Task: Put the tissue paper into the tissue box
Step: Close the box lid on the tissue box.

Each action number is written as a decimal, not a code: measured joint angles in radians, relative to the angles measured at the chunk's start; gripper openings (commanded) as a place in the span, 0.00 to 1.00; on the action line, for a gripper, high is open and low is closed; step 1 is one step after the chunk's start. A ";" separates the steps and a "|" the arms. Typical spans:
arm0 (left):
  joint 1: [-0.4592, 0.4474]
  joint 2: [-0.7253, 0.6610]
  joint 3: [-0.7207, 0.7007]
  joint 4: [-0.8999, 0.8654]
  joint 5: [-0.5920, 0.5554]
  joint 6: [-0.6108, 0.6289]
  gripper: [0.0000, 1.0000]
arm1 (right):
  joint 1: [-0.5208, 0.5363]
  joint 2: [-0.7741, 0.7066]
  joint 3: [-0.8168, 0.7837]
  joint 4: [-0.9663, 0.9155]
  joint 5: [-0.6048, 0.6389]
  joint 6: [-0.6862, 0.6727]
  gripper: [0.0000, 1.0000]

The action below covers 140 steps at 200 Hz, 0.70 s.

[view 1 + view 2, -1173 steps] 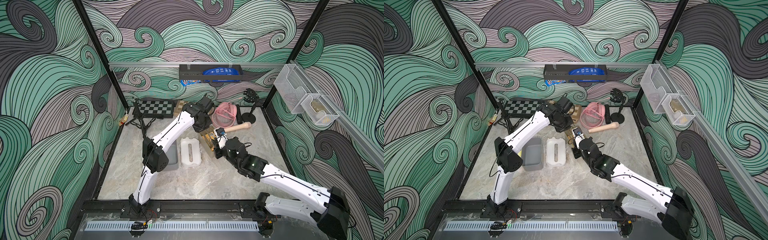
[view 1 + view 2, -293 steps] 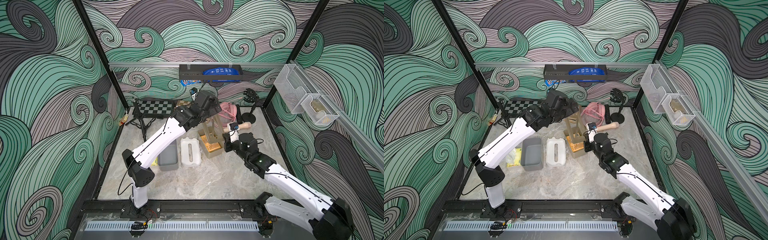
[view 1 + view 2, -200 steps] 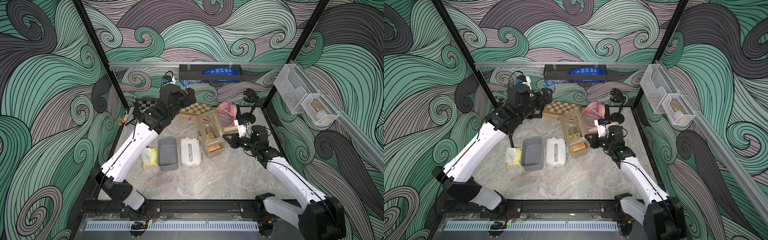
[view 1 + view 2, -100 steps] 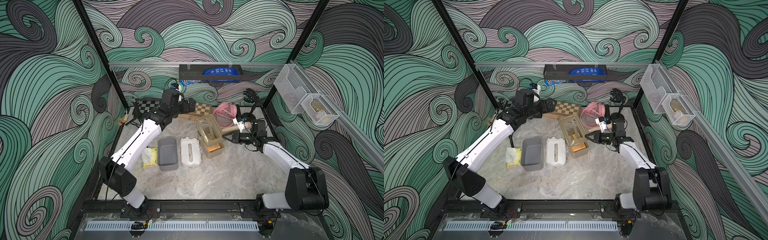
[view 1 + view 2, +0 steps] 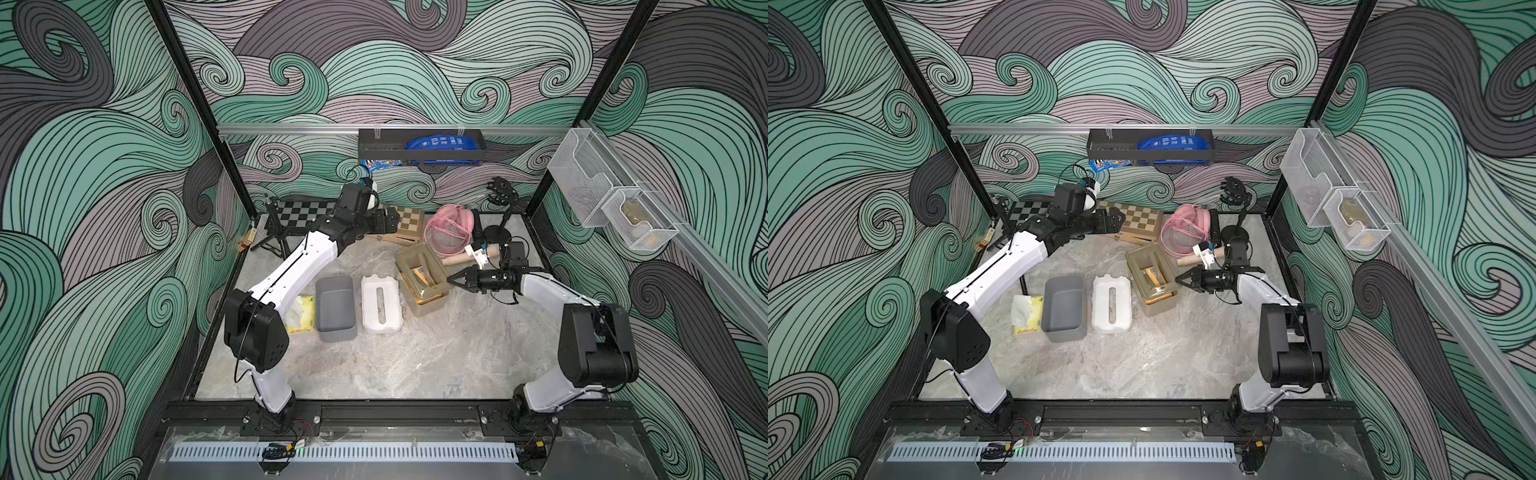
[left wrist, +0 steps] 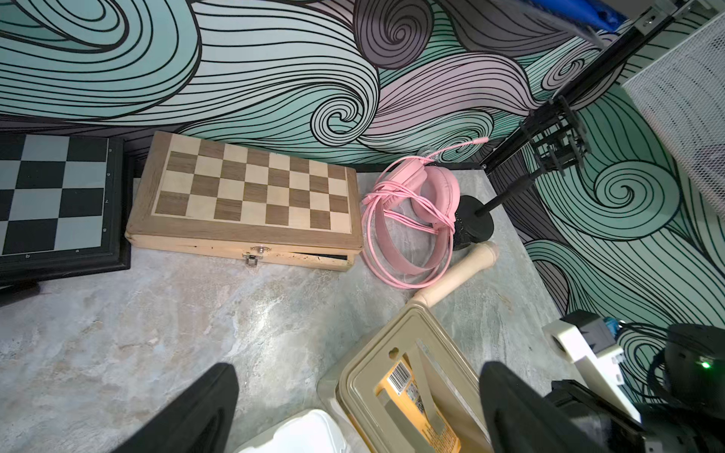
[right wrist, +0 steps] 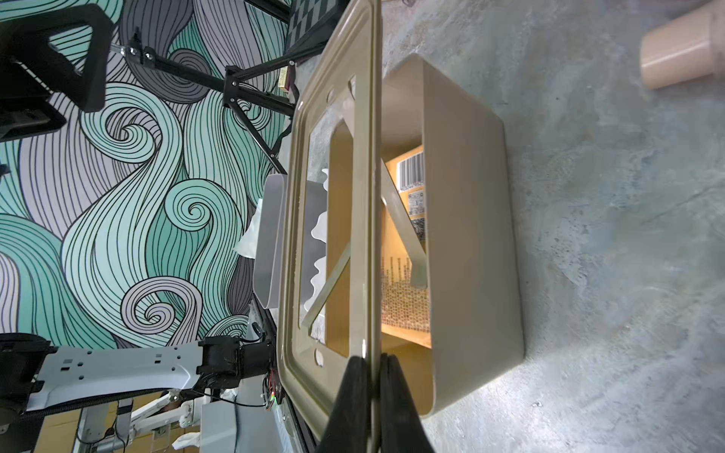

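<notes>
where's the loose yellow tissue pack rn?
In both top views the yellow tissue pack lies on the table on the robot's left, right beside the grey bin, on the far side from the white lid.

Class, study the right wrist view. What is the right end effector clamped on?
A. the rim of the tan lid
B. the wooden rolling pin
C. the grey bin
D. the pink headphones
A: in the right wrist view the right end effector is shut, with the rim of the tan lid pinched between its fingers.
</notes>
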 measured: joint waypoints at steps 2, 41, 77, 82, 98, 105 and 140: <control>0.000 0.001 0.000 0.001 0.001 0.001 0.99 | 0.000 0.000 0.000 -0.001 0.002 -0.002 0.00; 0.000 0.003 0.002 0.002 0.020 0.014 0.99 | 0.043 -0.070 -0.078 -0.014 0.073 0.013 0.00; 0.000 0.003 0.001 0.005 0.040 0.017 0.99 | 0.143 -0.177 -0.158 -0.001 0.161 0.099 0.00; 0.000 0.003 0.001 0.007 0.042 0.017 0.99 | 0.153 -0.189 -0.168 0.005 0.171 0.115 0.00; 0.000 0.003 0.000 0.008 0.048 0.020 0.99 | 0.172 -0.234 -0.209 0.037 0.211 0.181 0.00; 0.000 0.003 -0.001 0.011 0.050 0.023 0.99 | 0.174 -0.254 -0.229 0.055 0.227 0.209 0.00; 0.000 0.002 -0.027 0.018 0.064 0.031 0.99 | 0.185 -0.287 -0.265 0.116 0.271 0.323 0.00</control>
